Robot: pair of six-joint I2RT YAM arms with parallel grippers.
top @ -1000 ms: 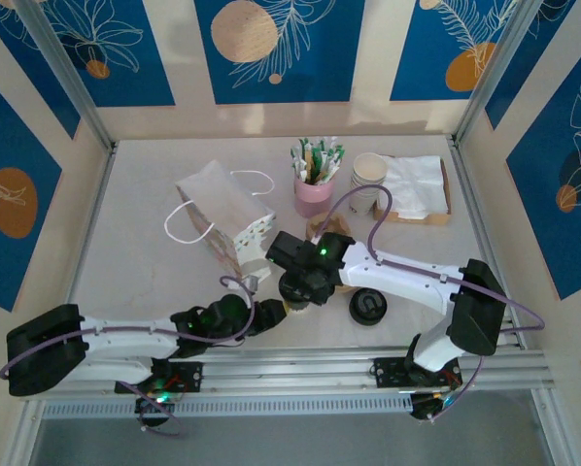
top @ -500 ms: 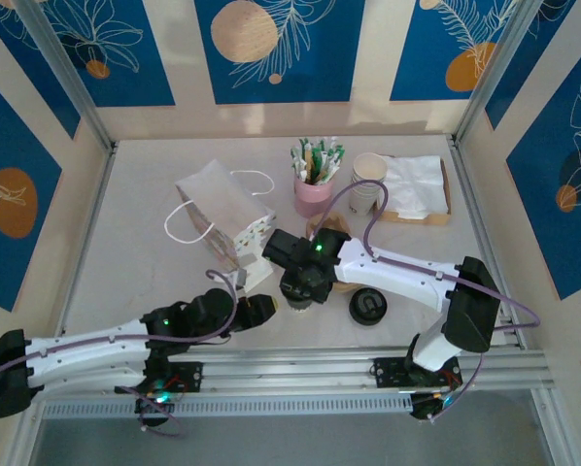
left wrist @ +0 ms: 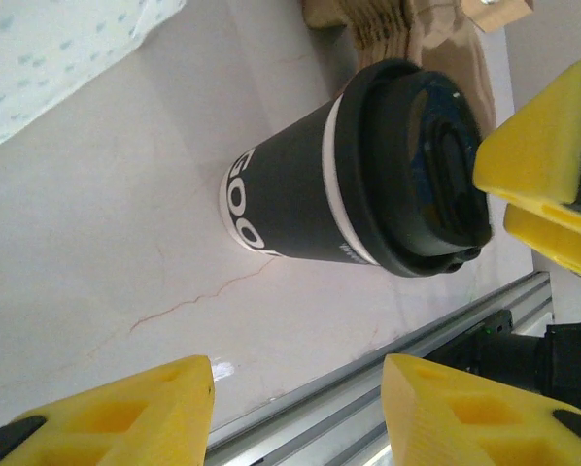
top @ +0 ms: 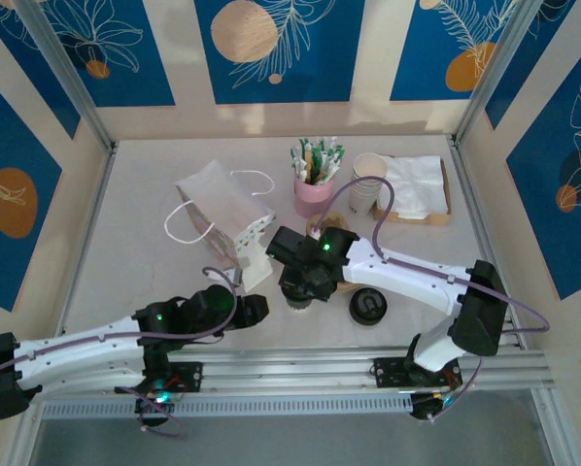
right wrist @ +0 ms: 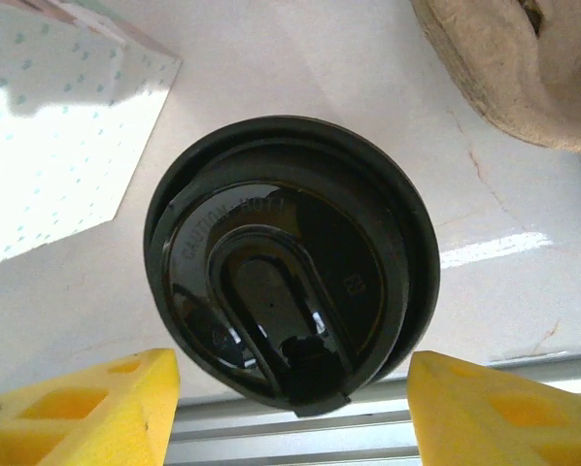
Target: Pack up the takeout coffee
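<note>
The takeout coffee (right wrist: pixel 290 257), dark-walled under a black lid, stands upright on the table (right wrist: pixel 300 58), mid-frame. The right gripper (right wrist: pixel 290 374) straddles the lid, fingers apart and clear of it. The left gripper (left wrist: pixel 298 393), bottom of its frame, is spread and empty.

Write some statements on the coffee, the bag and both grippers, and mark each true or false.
The takeout coffee stands upright on the table, lid on. True.
The left gripper is clamped on the coffee. False: its fingers are open, clear of it.
The paper bag lies on its side. True.
The coffee sits inside the bag. False: it stands beside it.
The right gripper is open above the lid. True.
</note>
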